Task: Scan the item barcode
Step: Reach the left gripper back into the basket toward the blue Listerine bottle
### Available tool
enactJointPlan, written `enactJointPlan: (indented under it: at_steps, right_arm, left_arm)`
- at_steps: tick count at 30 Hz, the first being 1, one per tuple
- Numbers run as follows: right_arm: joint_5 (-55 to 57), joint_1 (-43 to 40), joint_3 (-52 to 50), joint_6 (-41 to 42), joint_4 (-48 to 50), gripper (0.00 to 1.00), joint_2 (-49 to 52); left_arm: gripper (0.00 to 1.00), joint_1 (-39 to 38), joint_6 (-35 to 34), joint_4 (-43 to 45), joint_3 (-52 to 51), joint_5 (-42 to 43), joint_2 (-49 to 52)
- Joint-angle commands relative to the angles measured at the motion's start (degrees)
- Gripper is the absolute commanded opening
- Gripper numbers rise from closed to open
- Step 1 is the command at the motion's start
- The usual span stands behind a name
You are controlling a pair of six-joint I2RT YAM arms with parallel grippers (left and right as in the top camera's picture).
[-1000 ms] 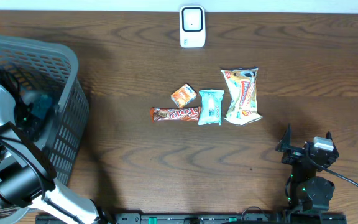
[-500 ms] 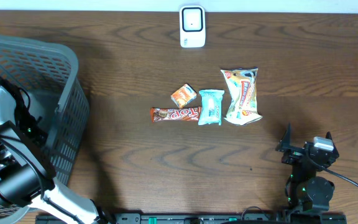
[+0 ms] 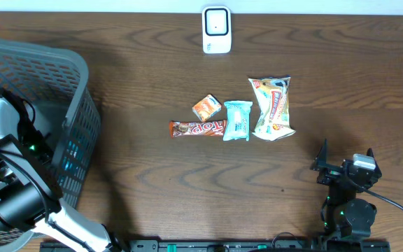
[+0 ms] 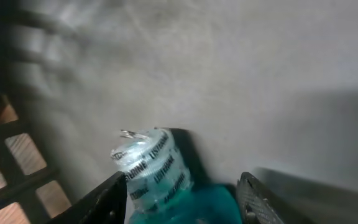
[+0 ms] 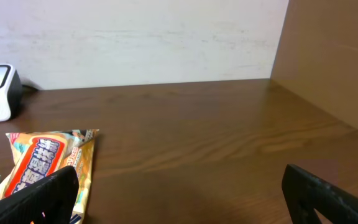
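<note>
My left gripper [image 4: 182, 193] is down inside the grey mesh basket [image 3: 47, 59]. It is shut on a teal mouthwash bottle [image 4: 151, 165] with a clear printed seal over its cap. The black fingers [image 4: 101, 199] press on both sides of the bottle's neck. In the overhead view the arm hides the bottle, apart from teal glints through the basket wall [image 3: 72, 150]. The white scanner [image 3: 216, 29] stands at the table's far edge. My right gripper [image 3: 345, 159] rests at the front right, open and holding nothing.
Four snacks lie mid-table: a chocolate bar [image 3: 197, 128], an orange packet [image 3: 206, 107], a pale teal packet [image 3: 238, 120] and a yellow snack bag [image 3: 272, 106]. The bag [image 5: 45, 165] lies just left of my right gripper. A cardboard wall [image 5: 328, 62] stands to the right.
A second ago the teal bottle showed in the overhead view beside the left arm. The arm has since shifted inside the basket and covers it. The right arm has not moved.
</note>
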Motion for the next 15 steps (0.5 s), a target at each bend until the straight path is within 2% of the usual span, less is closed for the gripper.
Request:
enactJointPlan:
  at_steps: [1,2,5,7,15]
  right_arm:
    - [-0.07,-0.13,-0.2,-0.9,-0.04,0.99,-0.24]
    - [-0.07,-0.13,-0.2,-0.87,-0.04,0.99,-0.24]
    - [-0.07,-0.13,-0.2,-0.87,-0.04,0.99,-0.24]
    - [-0.07,-0.13,-0.2,-0.87,-0.04,0.99,-0.24]
    - [-0.07,-0.13,-0.2,-0.9,-0.04,0.99,-0.24]
  left_arm:
    - [0.56,-0.07,4.26,0.57,-0.68,-0.76,0.96]
    - [0.57,-0.07,5.22,0.61,-0.68,-0.76,0.94]
    - [0.89,-0.07,6.43,0.52,-0.68,-0.72,0.94]
    - [0.99,-0.07,6.49,0.07,-0.66,-0.68,0.94]
    - [0.98,-0.07,12.0,0.17,-0.57,2.64,-0.52]
